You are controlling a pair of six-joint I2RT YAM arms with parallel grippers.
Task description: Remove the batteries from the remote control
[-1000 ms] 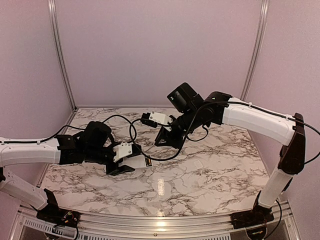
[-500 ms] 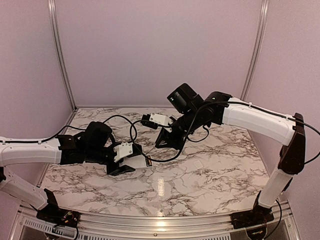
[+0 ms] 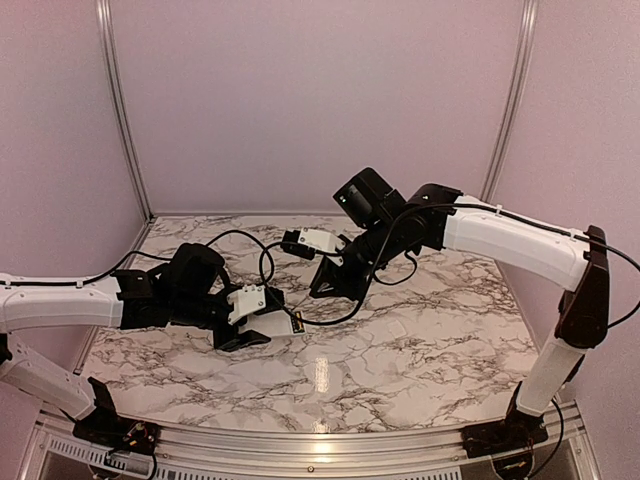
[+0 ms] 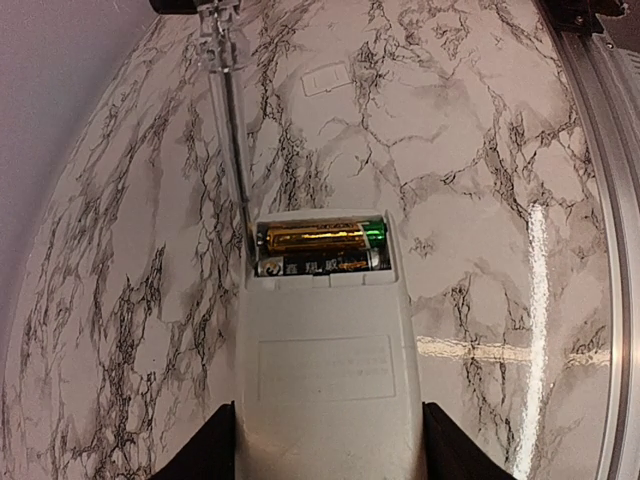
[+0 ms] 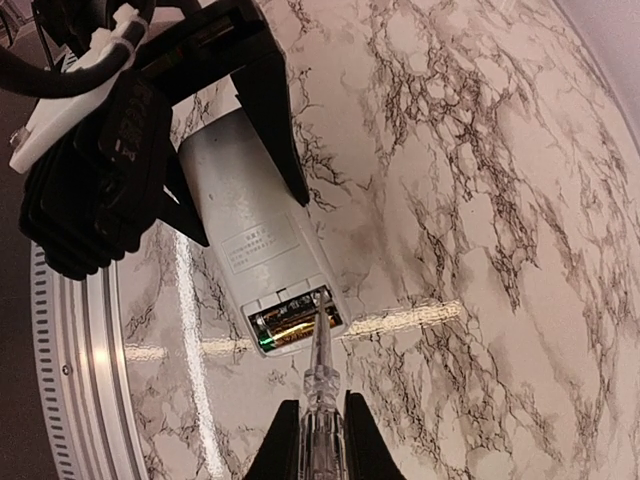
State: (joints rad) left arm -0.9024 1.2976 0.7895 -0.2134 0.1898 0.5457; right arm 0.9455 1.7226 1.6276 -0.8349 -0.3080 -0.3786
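Note:
My left gripper (image 4: 327,442) is shut on the remote control (image 4: 325,370), a white bar held back side up well above the table, one black finger on each long side. Its battery recess at the far end is uncovered. Two batteries lie in it side by side, one gold with a green end (image 4: 318,238) and one dark (image 4: 320,264). My right gripper (image 5: 318,440) is shut on a clear-handled screwdriver (image 5: 322,395). The screwdriver's metal tip reaches into the recess at the batteries (image 5: 295,325). From above, both grippers (image 3: 250,320) (image 3: 335,278) meet left of the table's centre.
A small flat white cover plate (image 4: 324,78) lies on the marble table further out. A black cable (image 3: 265,262) loops between the two wrists. The table's metal rail (image 4: 610,150) runs along the near edge, with pink walls on the other sides.
The right arm has edged slightly sideways with the screwdriver at the remote. The left arm and the remote have stayed still.

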